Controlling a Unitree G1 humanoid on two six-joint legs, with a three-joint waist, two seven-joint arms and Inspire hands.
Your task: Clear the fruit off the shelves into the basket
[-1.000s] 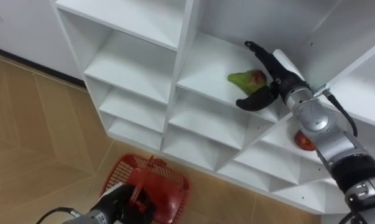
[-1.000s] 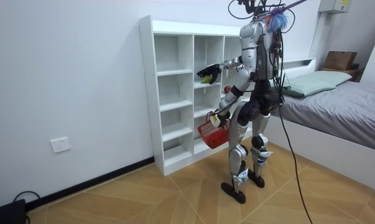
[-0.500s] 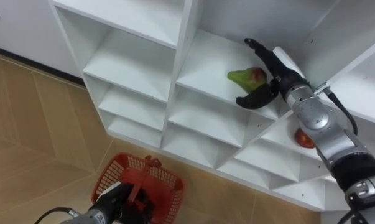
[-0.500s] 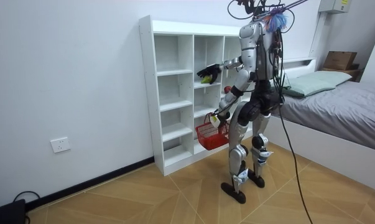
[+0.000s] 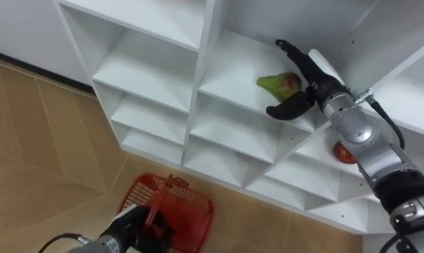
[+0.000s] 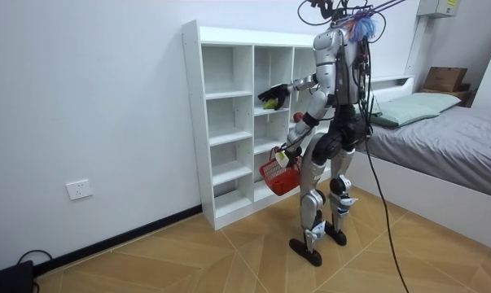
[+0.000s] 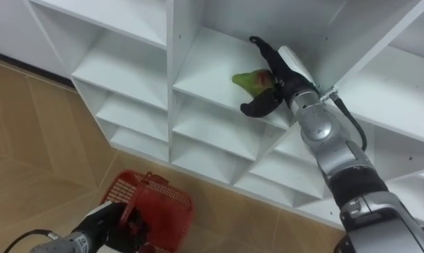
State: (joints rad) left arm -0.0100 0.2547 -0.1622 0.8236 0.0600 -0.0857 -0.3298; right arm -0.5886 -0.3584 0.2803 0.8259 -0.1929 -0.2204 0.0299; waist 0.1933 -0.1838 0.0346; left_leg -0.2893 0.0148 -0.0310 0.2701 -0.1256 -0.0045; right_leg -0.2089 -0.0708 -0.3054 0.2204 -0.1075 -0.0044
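A green fruit with a red blush [image 5: 277, 84] lies on a middle shelf of the white closet [image 5: 197, 91]. My right hand [image 5: 307, 87] is in that compartment, open. Its fingers stretch over the fruit's right side and the thumb curves below it, close beside the fruit. A red fruit [image 5: 343, 153] sits one shelf lower, partly hidden behind my right forearm. Low at the left, my left hand [image 5: 136, 228] is shut on the handle of a red basket [image 5: 176, 207] that hangs above the floor. In the room view I stand upright facing the closet [image 6: 229, 122].
The closet has several open white compartments, with a divider wall just right of my right hand. Wooden floor [image 5: 36, 154] lies to the left and below. A bed [image 6: 440, 146] stands behind me at the room view's right.
The basket swung a little to the left and has come back. My right hand has barely shifted beside the green fruit.
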